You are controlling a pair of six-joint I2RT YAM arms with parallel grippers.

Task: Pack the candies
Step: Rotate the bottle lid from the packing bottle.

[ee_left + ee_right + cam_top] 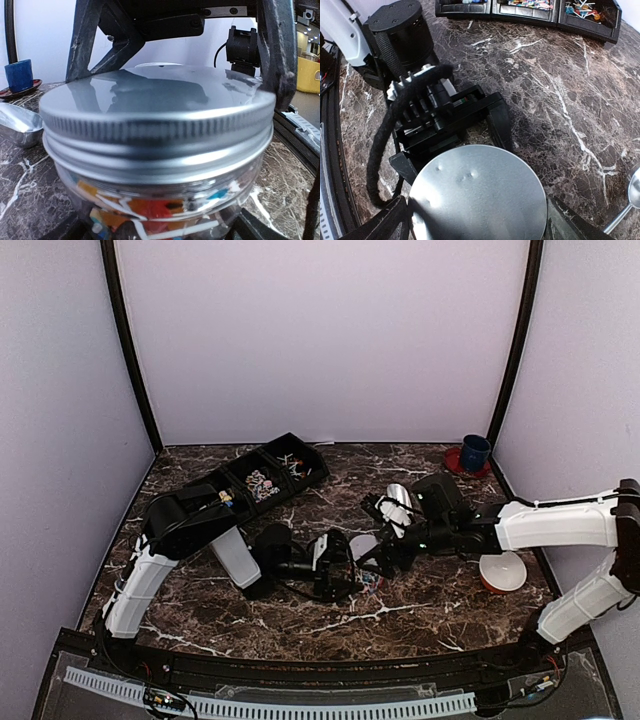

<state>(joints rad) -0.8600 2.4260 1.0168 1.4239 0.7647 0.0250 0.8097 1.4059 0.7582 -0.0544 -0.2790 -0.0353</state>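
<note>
Robotics lab booth, plain white walls (320, 340), marble-patterned table (440, 620), cable duct (300, 707)

Jar (165, 175) base cut off by bottom edge; candies (262, 483) too small to distinguish; scoop (634, 187) cropped.

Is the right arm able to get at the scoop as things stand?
Probably not yet: the right tool looks clamped on the lid of the jar. The scoop lies close by, unobstructed once it lets go.

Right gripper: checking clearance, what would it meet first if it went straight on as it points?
The right gripper would first meet the silver lid of the jar, sitting between its fingers; depth is unclear.
</note>
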